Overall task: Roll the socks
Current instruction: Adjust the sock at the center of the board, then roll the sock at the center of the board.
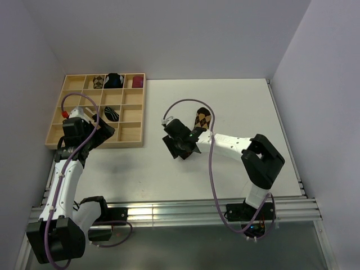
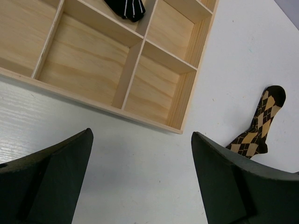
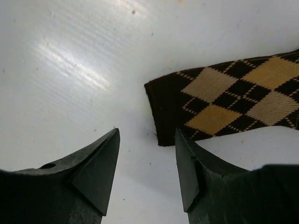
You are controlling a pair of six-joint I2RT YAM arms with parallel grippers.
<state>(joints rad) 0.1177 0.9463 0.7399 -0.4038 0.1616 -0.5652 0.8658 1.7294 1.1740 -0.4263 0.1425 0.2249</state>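
Right gripper [image 3: 147,161] has its jaws parted with nothing between them, tips down close to the white table [image 1: 242,107]. The brown-and-tan argyle sock [image 3: 224,100] lies flat on the table just ahead of it and off to the right-finger side. The dark cuff end is nearest that fingertip; whether they touch, can't tell. In the top view the sock stretches away from the gripper toward the far edge.

Left gripper [image 2: 142,175] is wide open and empty, hovering over the table just in front of the wooden divider tray [image 2: 130,74], well apart from the argyle sock. A short black sock with thin white stripes [image 2: 125,7] sits in a tray compartment in a middle row.
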